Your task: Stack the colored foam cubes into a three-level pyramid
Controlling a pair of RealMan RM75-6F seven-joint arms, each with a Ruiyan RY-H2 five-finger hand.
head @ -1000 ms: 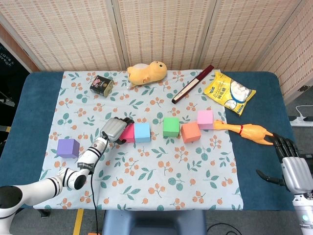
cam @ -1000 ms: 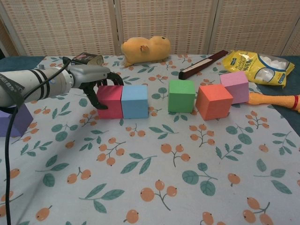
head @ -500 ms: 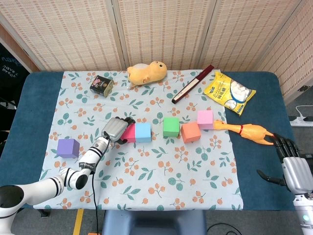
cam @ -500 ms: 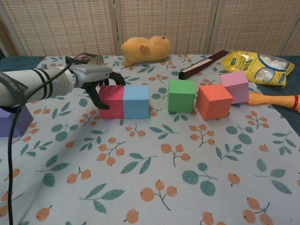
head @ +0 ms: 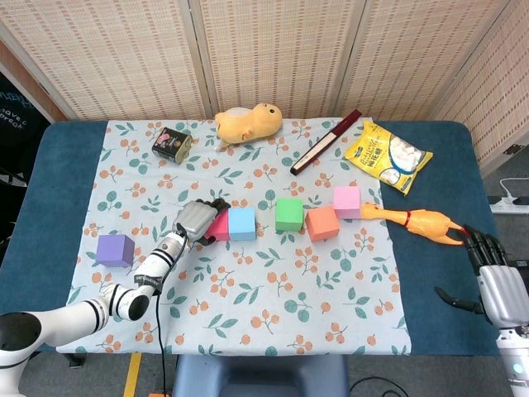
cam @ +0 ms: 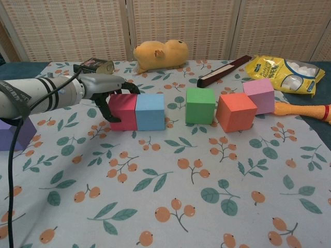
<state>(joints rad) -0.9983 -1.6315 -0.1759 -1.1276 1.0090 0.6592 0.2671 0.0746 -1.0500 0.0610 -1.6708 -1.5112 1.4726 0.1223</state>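
Cubes were what mattered here, and two of them had just moved. Over the last second the left hand [cam: 106, 89], its fingers curled over the red cube [cam: 122, 111] at centre left of the chest view, had slid that cube rightward, carrying the blue cube [cam: 150, 111] pressed against it. The pair ended a little nearer the green cube [cam: 200, 105] than a second earlier, though a clear gap remained between blue and green. The hand rested on the red cube's top and left face; whether it truly gripped or only pushed could not be told.

The orange cube [cam: 236, 112] sat just right of the green one, with the pink cube [cam: 258, 95] touching it from behind. The purple cube [head: 115, 250] lay well apart at the left of the head view. The right hand [head: 494, 284] hung off the cloth at lower right, fingers spread, holding nothing.

Judging from this, the robot was closing up a bottom row of three. No cube stood on another, so the pyramid was barely begun. One more push should bring blue against green; the risk was the pair skewing out of line.

Along the far edge of the table lay a plush toy [cam: 160, 53], a small tin [head: 171, 142] and a snack bag [head: 388, 155].
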